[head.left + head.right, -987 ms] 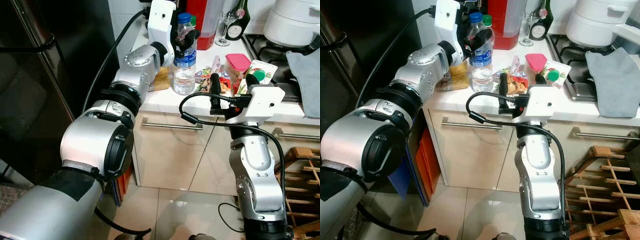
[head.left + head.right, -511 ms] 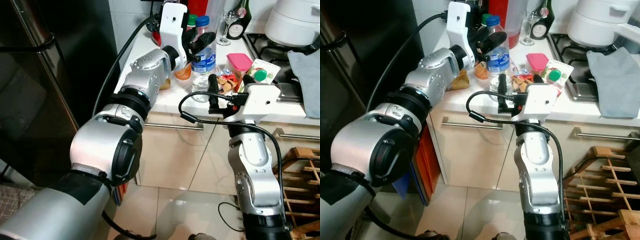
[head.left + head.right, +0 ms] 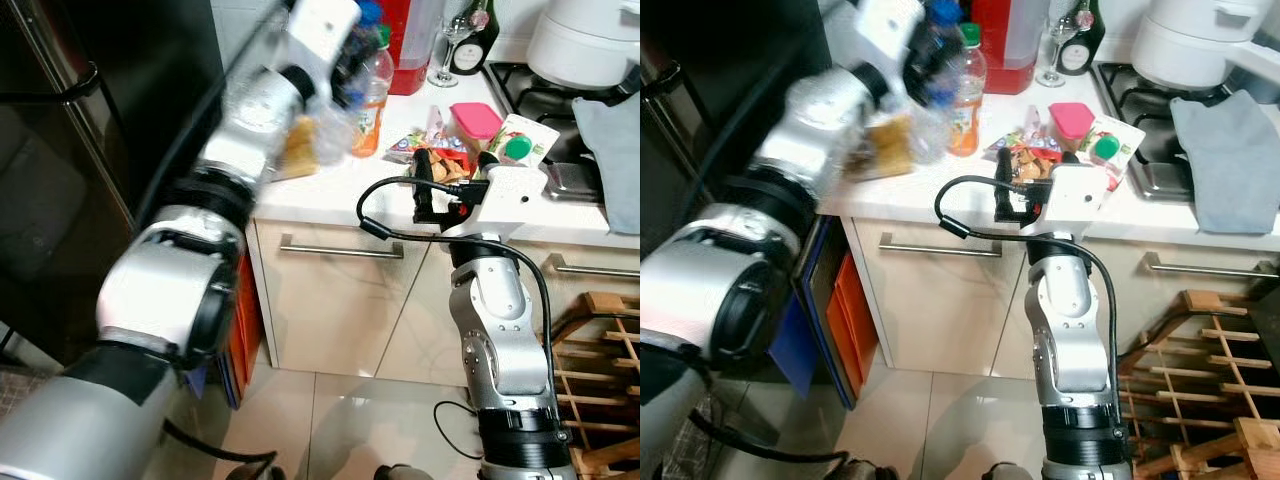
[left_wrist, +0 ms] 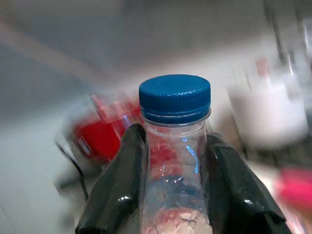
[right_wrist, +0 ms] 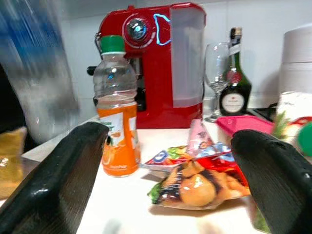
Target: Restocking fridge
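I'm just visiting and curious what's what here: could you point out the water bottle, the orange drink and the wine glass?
Water bottle (image 4: 175,93): left wrist view, on its blue cap.
Orange drink (image 5: 117,139): right wrist view, on the orange label.
Wine glass (image 5: 217,61): right wrist view, on the bowl.

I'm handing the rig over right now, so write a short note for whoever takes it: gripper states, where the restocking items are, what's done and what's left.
Left gripper: jaws shut on the water bottle at its neck, lifted off the counter near the dark fridge; the arm is blurred.
Right gripper: jaws open, holding nothing, above the counter edge, facing the snack bags.
On the counter: orange drink bottle, snack bags, pink-lidded container, with the red appliance behind.
Done: water bottle picked up.
Left: put it in the fridge, then fetch the other items.
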Controlling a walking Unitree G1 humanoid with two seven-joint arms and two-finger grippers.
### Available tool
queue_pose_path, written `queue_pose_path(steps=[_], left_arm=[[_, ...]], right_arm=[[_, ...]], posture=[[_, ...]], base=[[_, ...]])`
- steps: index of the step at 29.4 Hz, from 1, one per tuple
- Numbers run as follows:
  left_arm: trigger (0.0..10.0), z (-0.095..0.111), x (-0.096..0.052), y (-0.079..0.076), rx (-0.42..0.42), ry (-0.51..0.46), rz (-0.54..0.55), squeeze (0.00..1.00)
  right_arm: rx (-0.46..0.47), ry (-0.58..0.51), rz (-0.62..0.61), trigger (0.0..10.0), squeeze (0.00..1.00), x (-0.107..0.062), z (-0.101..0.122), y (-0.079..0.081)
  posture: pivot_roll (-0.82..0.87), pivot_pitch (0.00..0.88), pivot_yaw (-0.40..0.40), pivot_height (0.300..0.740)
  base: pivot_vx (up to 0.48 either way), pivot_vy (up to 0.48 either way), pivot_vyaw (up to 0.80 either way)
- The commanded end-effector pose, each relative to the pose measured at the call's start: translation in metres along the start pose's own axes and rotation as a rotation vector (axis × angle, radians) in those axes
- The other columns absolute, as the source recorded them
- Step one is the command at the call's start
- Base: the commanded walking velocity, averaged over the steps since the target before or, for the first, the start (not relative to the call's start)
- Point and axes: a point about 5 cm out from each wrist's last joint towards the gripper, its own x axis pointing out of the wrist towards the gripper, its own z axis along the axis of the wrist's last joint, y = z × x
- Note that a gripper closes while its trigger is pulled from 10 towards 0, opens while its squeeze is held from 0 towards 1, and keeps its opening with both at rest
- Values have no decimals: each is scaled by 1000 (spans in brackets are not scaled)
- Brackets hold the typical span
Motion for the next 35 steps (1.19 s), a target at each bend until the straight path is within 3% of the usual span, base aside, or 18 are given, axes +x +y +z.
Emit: queue_pose_path(steps=[1, 3, 7, 8, 9, 10, 11, 17, 19, 24, 25, 35], left_arm=[[0, 24, 2, 3, -6, -117, 3, 0], [0, 27, 1, 2, -32, -145, 17, 0], [0, 36, -9, -15, -202, -261, 31, 0], [4471, 36, -11, -22, -237, -267, 21, 0], [4471, 36, -11, -22, -237, -267, 21, 0], [8902, 35, -13, -29, -271, -268, 6, 0], [10000, 34, -15, -34, -296, -261, 2, 0], [10000, 25, -25, -47, -363, -207, 7, 0], [10000, 22, -33, -49, -280, -207, 32, 0], [10000, 18, -40, -51, -173, -184, 67, 0], [10000, 14, -40, -51, -146, -160, 89, 0], [10000, 15, -42, -54, -109, -165, 105, 0]], right_arm=[[6, -28, 9, 10000, 0, 4, 4, 0], [5, -28, 9, 10000, 0, 5, 3, -1], [-9, -59, 29, 10000, 0, 16, 10, 1], [-13, -62, 36, 10000, 0, 18, 9, 1], [-13, -62, 36, 10000, 0, 18, 9, 1], [-16, -64, 41, 10000, 0, 20, 9, 1], [-18, -66, 44, 10000, 0, 21, 9, 1], [-12, -92, 40, 10000, 0, 26, 10, 5], [-15, -101, 24, 10000, 0, 25, 11, 4], [-38, -116, -10, 10000, 0, 21, 12, -2], [-80, -114, -49, 10000, 0, 18, 10, -9], [-231, -139, -104, 10000, 0, 12, 12, -25]], posture=[[-56, 0, 17, 740], [-53, 0, 10, 740], [-34, 0, -14, 740], [-28, 0, -15, 740], [-28, 0, -15, 740], [-24, 0, -13, 740], [-22, 0, -9, 740], [-34, 0, 19, 740], [-51, 0, 35, 740], [-65, 0, 33, 740], [-63, 0, 31, 740], [-83, 0, 16, 740]], base=[[0, 0, 0], [0, 0, 0], [0, 0, 0], [0, 0, 0], [0, 0, 0], [0, 0, 0], [0, 0, 0], [0, 0, 0], [0, 0, 0], [0, 0, 0], [0, 0, 0], [-237, 0, 0]])
